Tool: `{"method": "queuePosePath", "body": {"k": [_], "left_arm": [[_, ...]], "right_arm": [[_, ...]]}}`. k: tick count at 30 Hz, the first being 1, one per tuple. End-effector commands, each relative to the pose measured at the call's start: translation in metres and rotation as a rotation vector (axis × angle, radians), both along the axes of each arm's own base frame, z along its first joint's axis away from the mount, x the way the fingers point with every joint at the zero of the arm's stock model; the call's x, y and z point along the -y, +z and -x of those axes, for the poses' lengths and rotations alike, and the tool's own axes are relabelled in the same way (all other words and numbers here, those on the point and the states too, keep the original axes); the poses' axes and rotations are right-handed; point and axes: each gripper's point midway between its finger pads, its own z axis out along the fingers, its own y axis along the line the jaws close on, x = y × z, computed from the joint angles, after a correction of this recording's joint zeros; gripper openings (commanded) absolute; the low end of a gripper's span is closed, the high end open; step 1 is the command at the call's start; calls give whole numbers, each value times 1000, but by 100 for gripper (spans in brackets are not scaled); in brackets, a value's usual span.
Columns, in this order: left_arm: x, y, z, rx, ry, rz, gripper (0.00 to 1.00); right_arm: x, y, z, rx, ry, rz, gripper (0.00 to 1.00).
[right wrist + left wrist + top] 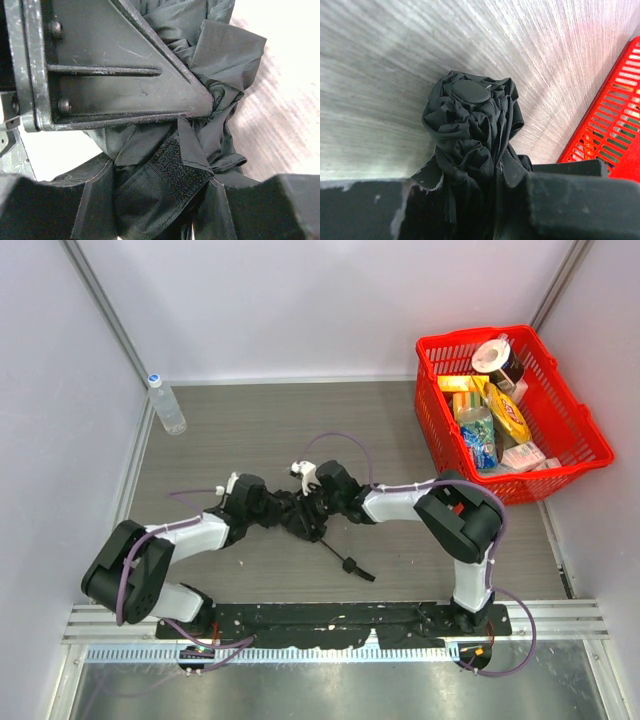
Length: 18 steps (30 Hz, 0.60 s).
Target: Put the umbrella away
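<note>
The umbrella (300,518) is a crumpled black bundle at the middle of the table, with its thin shaft and handle (350,565) trailing toward the near right. My left gripper (272,510) comes at it from the left and is shut on the fabric. In the left wrist view the umbrella (470,120) fills the gap at the left gripper (475,172), its round cap facing away. My right gripper (318,502) meets it from the right, half open around the folds. In the right wrist view a velcro strap (180,170) lies across the right gripper (165,190).
A red basket (590,440) of packaged goods stands at the back right; its mesh wall (610,135) shows in the left wrist view. A water bottle (166,405) stands at the back left by the wall. White walls close three sides.
</note>
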Motion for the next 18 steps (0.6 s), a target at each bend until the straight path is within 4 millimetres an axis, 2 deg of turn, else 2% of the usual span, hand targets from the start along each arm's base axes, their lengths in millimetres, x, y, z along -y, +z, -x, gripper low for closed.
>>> {"method": "queuePosePath", "body": {"k": [1,2,3,4,5,6,7,8,9,10,11,14,15,16,18], "left_arm": [[-31,-18,21,3,-11,-152,0],[-29,-9,16,38,-3,-137,0],[-25,3,9,85,-1,-106,0],[-21,15,3,130,4,-71,0],[-19,23,-2,158,13,-45,0],[-17,34,-8,191,21,-15,0],[-13,49,-15,247,19,22,0],[-11,58,-20,278,19,46,0],[-8,69,-25,317,18,72,0],[-6,81,-31,360,17,93,0],[-3,99,-38,432,15,129,0],[2,138,-54,557,6,186,0],[5,149,-58,591,0,196,0],[6,161,-62,624,-1,212,0],[6,182,-70,686,7,245,0]], "right_arm": [[-5,52,-1,77,-21,15,33],[-4,54,-3,54,-53,27,41],[0,55,-7,39,-96,63,56],[4,54,-6,0,-124,87,61],[6,61,-8,-10,-148,105,70],[7,73,-9,-24,-183,90,72],[12,76,-10,-26,-209,102,77],[13,94,-9,-16,-221,71,79],[18,100,-8,-14,-237,79,81],[19,122,-10,11,-244,48,81],[23,127,-6,2,-245,59,81],[31,176,-4,56,-267,3,81],[36,180,-4,61,-282,10,81],[41,198,-6,75,-312,-16,81],[59,211,-18,97,-411,-16,82]]}}
